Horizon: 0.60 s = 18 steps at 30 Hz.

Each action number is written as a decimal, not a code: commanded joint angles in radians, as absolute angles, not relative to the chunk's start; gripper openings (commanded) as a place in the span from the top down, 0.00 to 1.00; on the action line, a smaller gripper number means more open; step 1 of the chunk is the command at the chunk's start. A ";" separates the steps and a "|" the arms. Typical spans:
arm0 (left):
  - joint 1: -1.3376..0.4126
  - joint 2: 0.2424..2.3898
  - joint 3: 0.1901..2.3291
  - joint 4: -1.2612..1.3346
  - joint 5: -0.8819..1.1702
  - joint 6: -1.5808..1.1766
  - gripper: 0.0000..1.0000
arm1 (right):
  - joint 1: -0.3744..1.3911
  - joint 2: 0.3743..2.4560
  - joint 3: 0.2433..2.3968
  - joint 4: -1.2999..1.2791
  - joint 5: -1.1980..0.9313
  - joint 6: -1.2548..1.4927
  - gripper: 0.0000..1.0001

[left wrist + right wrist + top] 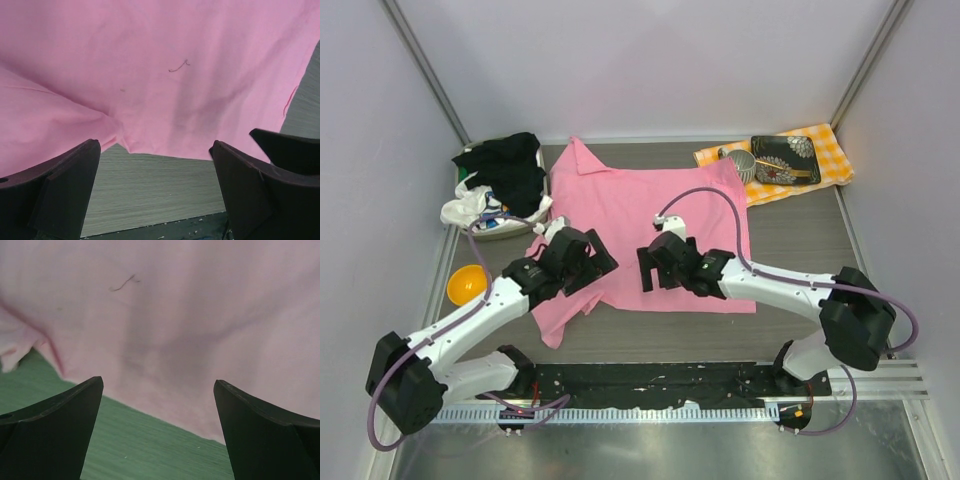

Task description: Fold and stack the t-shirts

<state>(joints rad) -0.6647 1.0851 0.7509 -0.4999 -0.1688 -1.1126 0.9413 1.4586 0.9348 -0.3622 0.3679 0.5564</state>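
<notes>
A bright pink t-shirt [650,200] lies spread on the table in the top view, its near left corner bunched and hanging toward the front. My left gripper [588,266] hovers over that near left part, open and holding nothing. My right gripper [658,272] hovers open over the near hem, close beside the left one. In the left wrist view the pink cloth [150,70] fills the upper part, its hem just beyond the open gripper [156,165]. The right wrist view shows the same cloth [190,315] ahead of the open gripper [159,400]. Black and white t-shirts [508,172] lie heaped at the back left.
The heap sits in a basket [546,205] at the back left, with an orange bowl [466,285] in front of it. An orange-and-yellow checked cloth [832,152] at the back right carries a dark tray [785,160] and a cup [741,164].
</notes>
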 commanded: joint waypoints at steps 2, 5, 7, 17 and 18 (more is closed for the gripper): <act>-0.647 1.045 0.845 -0.606 -0.345 -1.051 0.00 | 1.051 1.489 1.005 -0.235 0.120 0.563 0.03; -0.583 1.051 0.876 -0.624 -0.338 -1.011 0.00 | 1.133 1.499 0.988 -0.139 0.083 0.616 0.04; -0.540 1.057 0.879 -0.618 -0.321 -0.997 0.00 | 1.187 1.508 0.974 -0.086 0.090 0.643 0.07; -0.365 1.111 0.858 -0.574 -0.238 -0.920 0.00 | 1.250 1.684 0.905 0.228 0.103 0.779 0.34; -0.364 1.108 0.850 -0.571 -0.236 -0.919 0.00 | 1.250 1.699 0.911 0.235 0.109 0.778 0.36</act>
<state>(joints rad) -0.3836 1.1095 0.8520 -0.5957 -0.2588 -0.9592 1.2404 1.6424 0.9024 0.0929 0.0986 0.7269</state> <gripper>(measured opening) 0.996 0.693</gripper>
